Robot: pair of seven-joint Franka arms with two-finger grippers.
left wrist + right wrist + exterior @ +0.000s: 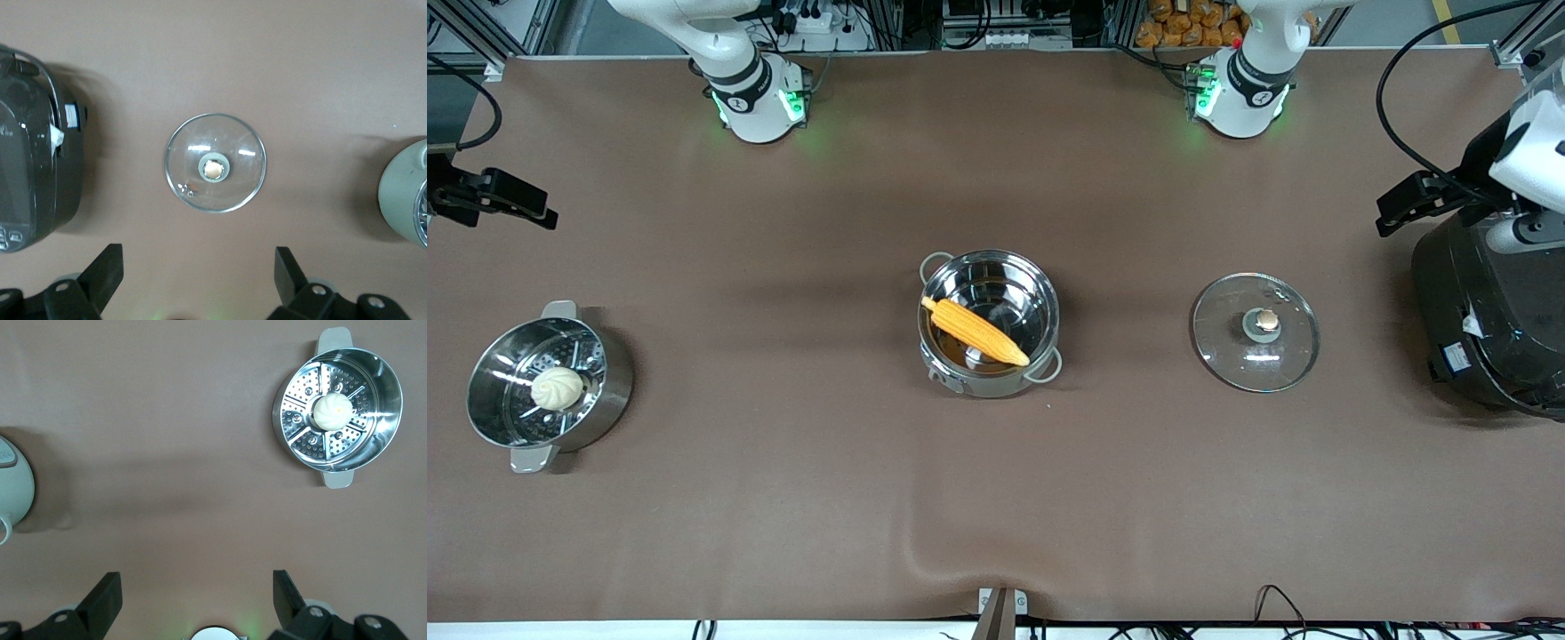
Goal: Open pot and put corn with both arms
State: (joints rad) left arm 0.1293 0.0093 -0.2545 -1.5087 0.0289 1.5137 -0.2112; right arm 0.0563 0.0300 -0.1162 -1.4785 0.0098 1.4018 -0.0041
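Corn (975, 332) lies in the pot (989, 322) at frame centre, lid (1256, 332) on the desk – both grippers (199, 280) (197, 600) released, empty. Risk: corn propped aslant could roll if the pot is bumped.

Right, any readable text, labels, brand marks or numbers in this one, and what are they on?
Nothing can be read here.
Black electric cooker: a white tag and a small sticker on its side, print too small to read.
Cooker control panel: buttons show, markings blurred.
Arm bases: a small round dark mark on each, illegible.
Pot, corn, glass lid: no markings.
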